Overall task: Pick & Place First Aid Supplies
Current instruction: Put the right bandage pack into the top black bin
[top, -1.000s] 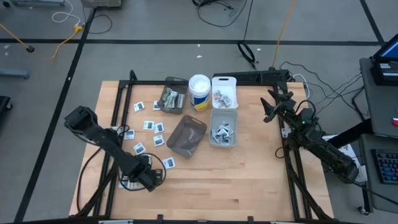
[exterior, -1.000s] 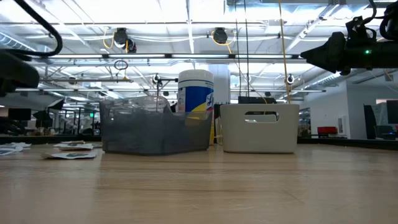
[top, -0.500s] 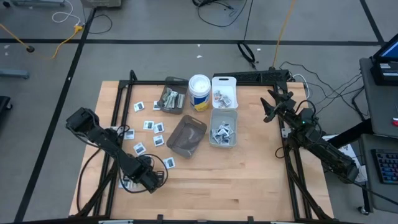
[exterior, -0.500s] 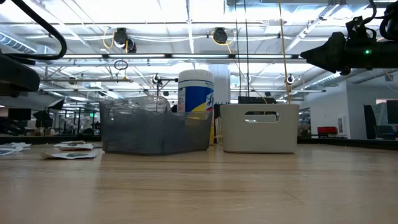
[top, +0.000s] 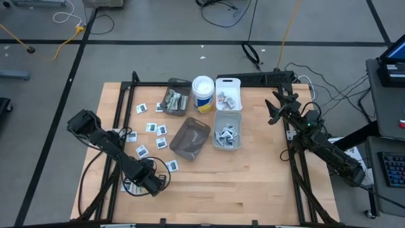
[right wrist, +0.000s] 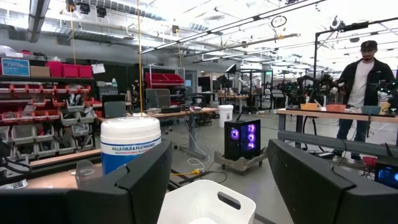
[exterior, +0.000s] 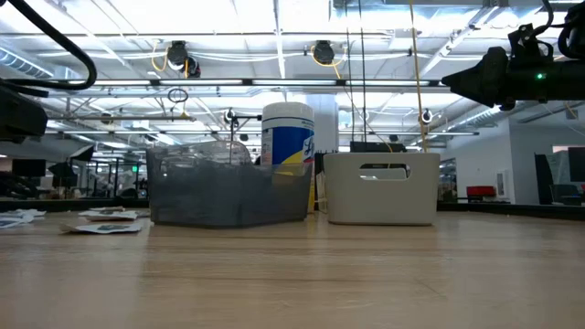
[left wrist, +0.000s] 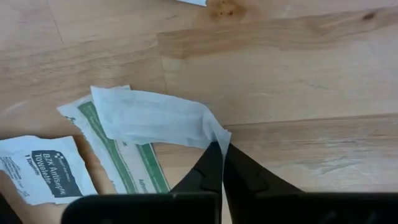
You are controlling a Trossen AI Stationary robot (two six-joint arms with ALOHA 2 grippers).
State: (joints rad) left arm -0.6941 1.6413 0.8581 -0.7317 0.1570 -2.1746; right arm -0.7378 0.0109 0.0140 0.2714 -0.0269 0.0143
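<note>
Left fingers [left wrist: 221, 163] newly closed, pinching a white strip packet [left wrist: 155, 118].

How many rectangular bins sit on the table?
4: smoky bin left of the wipes tub, second smoky bin mid-table, white bin right of the tub, pale bin next to it. None seems hidden.

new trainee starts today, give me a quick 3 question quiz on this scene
1. True or false: the left gripper is shut on the white strip packet.
2. What stands between the smoky bin of strips and the white bin?
A. a glass jar
B. the wipes canister
C. a cardboard box
3. Fill in: the right gripper, raised beside the table's right edge, is ____.

Key: 1 true; 2 B; 3 open
</note>
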